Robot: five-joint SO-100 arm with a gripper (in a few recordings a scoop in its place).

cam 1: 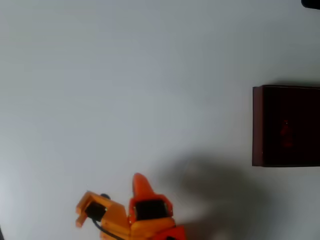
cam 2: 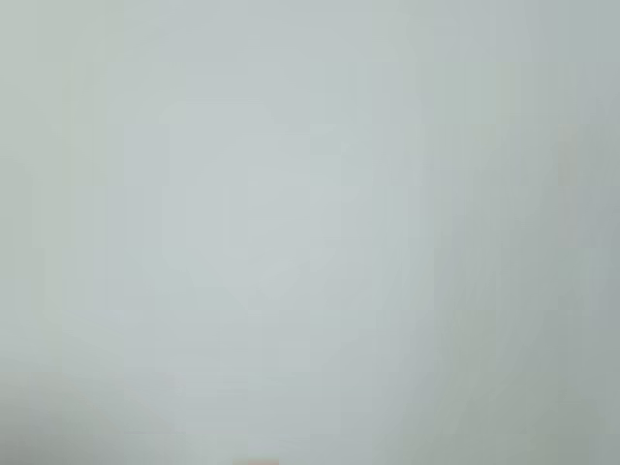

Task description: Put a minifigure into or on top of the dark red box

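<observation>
The dark red box (cam 1: pixel 257 125) sits at the right edge of the overhead view, partly cut off, its inside very dark. A faint red shape, the minifigure (cam 1: pixel 286 134), lies on the box's dark floor near its middle. My orange gripper (cam 1: pixel 139 179) is at the bottom of the overhead view, far to the left of the box, pointing up the picture. Its fingers come together in a single tip with nothing between them. The wrist view looks at bare white table.
The white table (cam 1: pixel 125 90) spreads between the arm and the box. The arm's shadow (cam 1: pixel 215 190) falls on it to the right of the gripper. A small dark object (cam 1: pixel 312 3) shows at the top right corner.
</observation>
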